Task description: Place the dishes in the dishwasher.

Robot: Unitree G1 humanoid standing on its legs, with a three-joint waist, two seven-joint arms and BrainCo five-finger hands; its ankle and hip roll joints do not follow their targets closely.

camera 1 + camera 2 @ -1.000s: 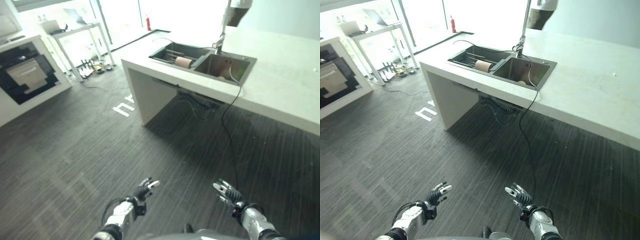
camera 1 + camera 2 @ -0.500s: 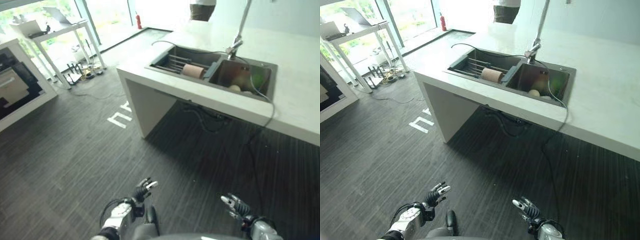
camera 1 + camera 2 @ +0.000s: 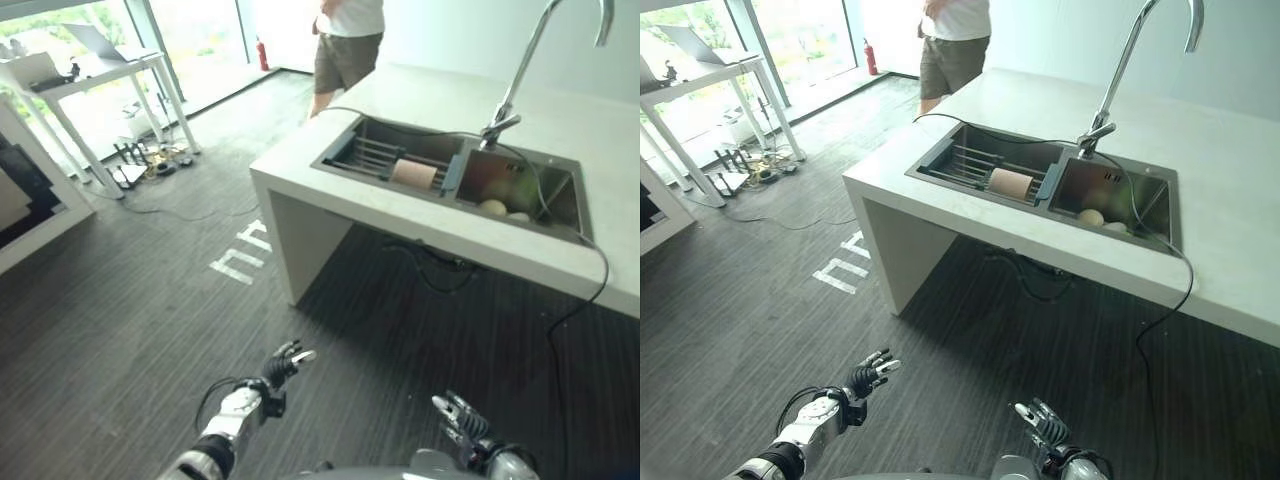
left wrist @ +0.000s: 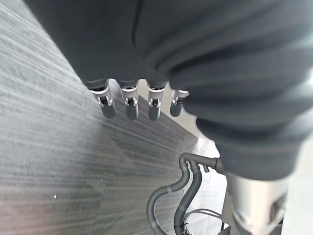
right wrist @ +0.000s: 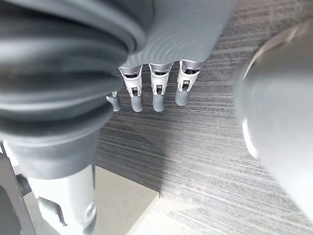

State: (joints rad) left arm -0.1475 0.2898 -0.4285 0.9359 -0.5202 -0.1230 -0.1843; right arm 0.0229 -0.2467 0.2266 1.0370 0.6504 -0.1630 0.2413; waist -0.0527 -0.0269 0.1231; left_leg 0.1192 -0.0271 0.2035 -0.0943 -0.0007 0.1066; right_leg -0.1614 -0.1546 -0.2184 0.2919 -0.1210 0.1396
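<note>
Both robot hands — left robot hand (image 3: pixel 283 361), right robot hand (image 3: pixel 456 416) — empty, fingers relaxed.

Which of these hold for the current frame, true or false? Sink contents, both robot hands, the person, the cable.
1. Both robot hands hang over the dark striped floor and hold nothing. True: left robot hand and right robot hand are open.
2. A tan cylindrical roll lies on the rack in the steel double sink's left basin. True: tan roll, steel double sink.
3. The right basin is empty. False: pale round items lie in it.
4. A person sits at the white side table. False: the person in shorts stands beyond the white counter.
5. A black cable runs from the sink over the counter edge. True: black cable.
</note>
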